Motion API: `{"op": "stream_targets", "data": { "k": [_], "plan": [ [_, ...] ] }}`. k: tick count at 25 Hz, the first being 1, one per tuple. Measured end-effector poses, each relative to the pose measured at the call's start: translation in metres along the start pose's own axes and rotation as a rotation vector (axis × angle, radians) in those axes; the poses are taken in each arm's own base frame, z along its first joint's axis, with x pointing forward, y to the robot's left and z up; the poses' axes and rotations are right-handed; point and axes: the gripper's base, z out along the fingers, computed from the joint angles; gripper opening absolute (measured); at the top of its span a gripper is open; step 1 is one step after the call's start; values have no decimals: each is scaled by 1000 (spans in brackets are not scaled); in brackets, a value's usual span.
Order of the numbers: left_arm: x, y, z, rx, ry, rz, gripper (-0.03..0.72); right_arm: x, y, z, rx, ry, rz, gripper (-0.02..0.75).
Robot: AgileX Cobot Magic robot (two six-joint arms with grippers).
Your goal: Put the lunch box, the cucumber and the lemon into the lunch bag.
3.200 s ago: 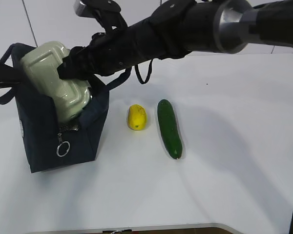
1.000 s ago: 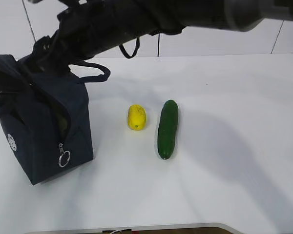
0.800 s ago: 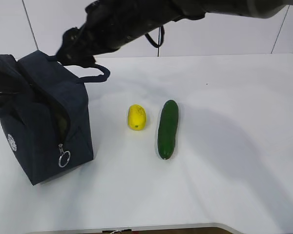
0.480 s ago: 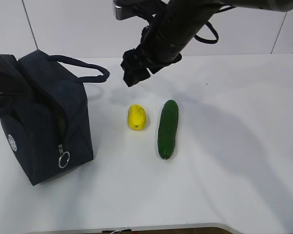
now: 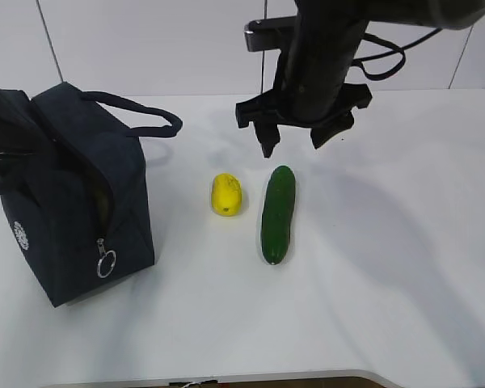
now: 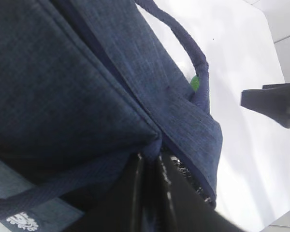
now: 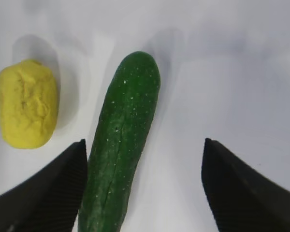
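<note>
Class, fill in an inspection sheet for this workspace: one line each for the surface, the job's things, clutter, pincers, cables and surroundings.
Surface: white table, bare part unmarked.
Bag: upright at left, zipper open.
Lemon: on table, between bag and cucumber, apart from both.
Cucumber: lies on table beside lemon.
Lunch box: not visible on the table.
Clutter: nothing seen.
Right pincer: open, hovering above the cucumber's far end, holding nothing.
Left pincer: shut on the bag's fabric edge.
Cables: black cable looped at the right arm.
Surroundings: white panelled wall behind.
</note>
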Motion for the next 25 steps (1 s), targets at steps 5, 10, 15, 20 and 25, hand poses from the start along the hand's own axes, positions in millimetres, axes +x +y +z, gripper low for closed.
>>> {"op": "stream_targets", "data": {
  "k": [5, 10, 15, 20, 25],
  "plan": [
    [0, 0, 0, 1, -1, 0, 3, 4, -1, 28, 66, 59, 156, 578],
    [0, 0, 0, 1, -1, 0, 3, 5, 2, 41, 63, 62, 201, 578],
    [0, 0, 0, 1, -1, 0, 3, 4, 4, 50, 54, 52, 232, 579],
    [0, 0, 0, 1, -1, 0, 3, 3, 6, 57, 45, 42, 250, 579],
    [0, 0, 0, 1, 0, 0, 3, 5, 7, 70, 54, 63, 248, 579]
  ]
}}
